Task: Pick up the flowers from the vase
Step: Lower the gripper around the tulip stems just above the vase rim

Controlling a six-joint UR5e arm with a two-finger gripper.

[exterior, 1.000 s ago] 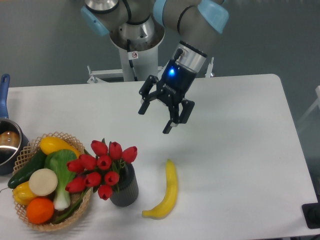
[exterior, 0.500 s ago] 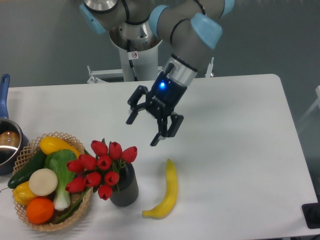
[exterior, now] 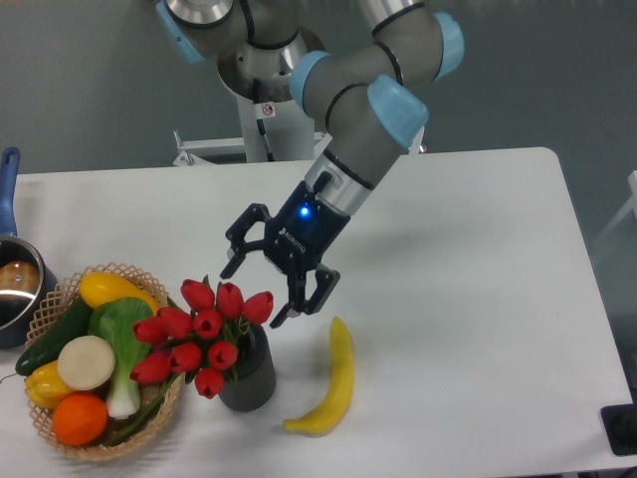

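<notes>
nearest the camera, the vase [exterior: 249,373] stands upright below the claw [exterior: 253,294], propping the flowers [exterior: 204,332] so their buds lean left toward the basket [exterior: 60,299]. the claw hovers just above them, spread wide and empty, tilted for a grab.

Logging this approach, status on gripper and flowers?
Gripper open, empty, just above and right of the flowers. Flowers in the vase, untouched. Banana right of vase, basket left; neither blocks.
</notes>
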